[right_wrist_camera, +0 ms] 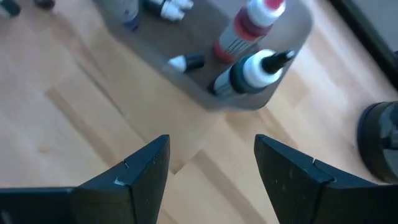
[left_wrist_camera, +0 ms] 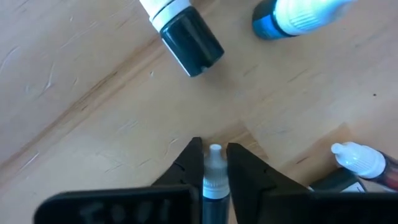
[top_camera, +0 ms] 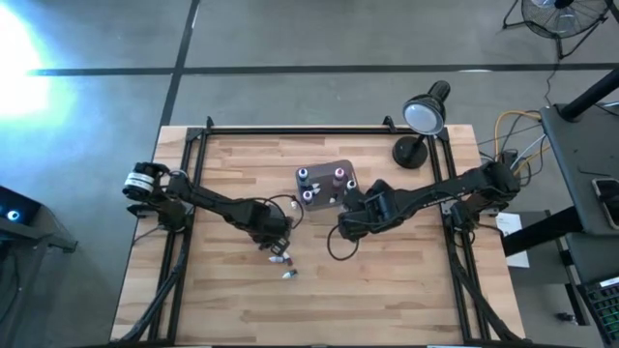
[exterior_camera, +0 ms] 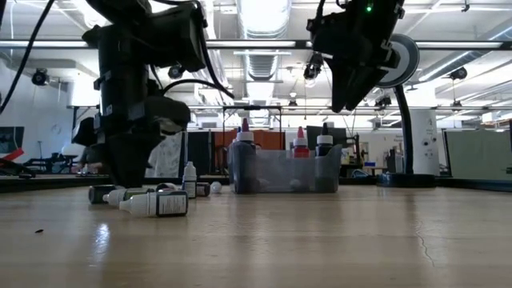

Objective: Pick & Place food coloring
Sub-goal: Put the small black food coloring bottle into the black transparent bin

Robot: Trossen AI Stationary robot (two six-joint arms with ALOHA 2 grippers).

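Wooden tabletop (top_camera: pixel 406 280), framed by dark rails, carries a smoky-grey tub (top_camera: pixel 326 184) near its middle and a black desk lamp (top_camera: pixel 423 121) toward the far right corner. Several food coloring bottles (right_wrist_camera: pixel 249 25) stand inside the tub; others lie loose on the planks (exterior_camera: pixel 156 204) near the left arm.

Left gripper (left_wrist_camera: pixel 214 158) sits low over the loose group, its fingers nearly shut over one small white-tipped bottle (left_wrist_camera: pixel 214 177), not gripping it. Two more bottles lie ahead of it: a dark-bodied one (left_wrist_camera: pixel 189 40) and a blue one (left_wrist_camera: pixel 273 22).

Right gripper (right_wrist_camera: pixel 211 162) hovers beside the tub with fingers about half open and nothing between them.

Handling judgement: each bottle appears light, rigid and smooth-walled, so it may roll or slip. Take hold across the cylindrical body, not the tapered tip. Lift straight up to avoid knocking neighbouring bottles.
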